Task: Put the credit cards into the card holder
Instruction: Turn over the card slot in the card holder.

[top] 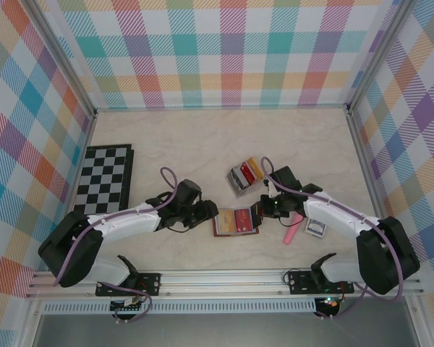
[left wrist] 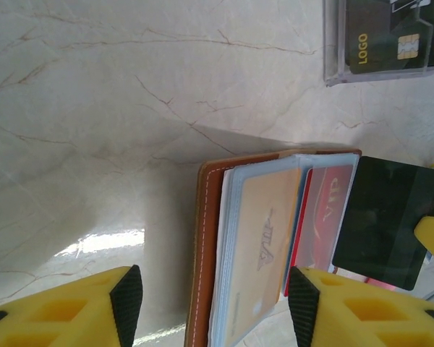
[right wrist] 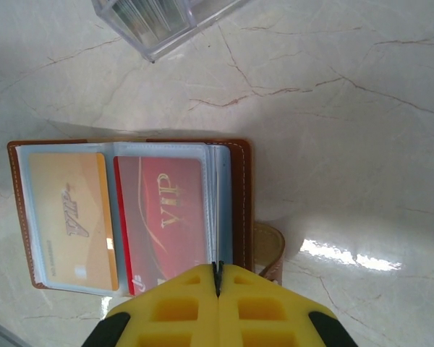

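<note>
Top external: card holder (top: 236, 221) is lying open at lower centre, between left gripper (top: 211, 212) and right gripper (top: 258, 210). Left wrist: jaws are gaping wide, holding nothing, with the holder showing between them. Right wrist: jaws are pinching a dark card (right wrist: 217, 273) edge-on at bottom centre.

I had my left arm (top: 123, 220) and right arm (top: 340, 213) stretched low and angled inward, wrists facing each other. The left end effector (left wrist: 215, 300) sat with its fingers (left wrist: 126, 296) spread wide apart. The right end effector (right wrist: 217, 278) was pinched closed on the edge of a dark card (left wrist: 387, 220).
</note>
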Robot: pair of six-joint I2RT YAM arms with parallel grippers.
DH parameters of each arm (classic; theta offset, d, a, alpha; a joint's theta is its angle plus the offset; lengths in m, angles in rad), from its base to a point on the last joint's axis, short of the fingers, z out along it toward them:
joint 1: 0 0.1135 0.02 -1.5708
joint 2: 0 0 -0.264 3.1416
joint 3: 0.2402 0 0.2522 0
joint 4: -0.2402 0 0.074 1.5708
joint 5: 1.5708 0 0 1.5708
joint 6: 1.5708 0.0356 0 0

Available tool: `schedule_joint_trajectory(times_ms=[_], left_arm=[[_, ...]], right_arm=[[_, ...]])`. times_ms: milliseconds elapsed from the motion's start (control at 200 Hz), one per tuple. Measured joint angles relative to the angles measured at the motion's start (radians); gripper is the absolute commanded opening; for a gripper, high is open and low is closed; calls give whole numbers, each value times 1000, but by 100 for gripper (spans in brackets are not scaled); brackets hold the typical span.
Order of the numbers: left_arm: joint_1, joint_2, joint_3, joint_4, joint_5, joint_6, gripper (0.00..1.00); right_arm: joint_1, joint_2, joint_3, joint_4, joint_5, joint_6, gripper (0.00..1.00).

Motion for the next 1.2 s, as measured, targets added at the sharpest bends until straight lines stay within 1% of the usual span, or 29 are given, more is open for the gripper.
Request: schedule_joint_trajectory(times_ms=[305, 440, 555, 710, 875, 1025, 1200], left_arm=[[-15, 85, 0, 26, 18, 2, 34], [-19, 105, 0, 31, 19, 4, 30], [-21, 117, 0, 32, 19, 5, 29], [-21, 124, 4, 38, 18, 4, 29], [-22, 124, 9, 52, 15, 5, 28], [-22, 123, 9, 52, 13, 5, 28], [-23, 100, 9, 45, -13, 5, 29]], right_arm=[[0, 11, -13, 48, -24, 8, 0], [0, -22, -12, 50, -51, 36, 0], [2, -53, -4, 50, -74, 56, 0], [14, -57, 28, 49, -99, 73, 1], [54, -55, 64, 48, -118, 92, 1], [96, -13, 105, 56, -121, 107, 1], [117, 47, 109, 59, -120, 118, 1]])
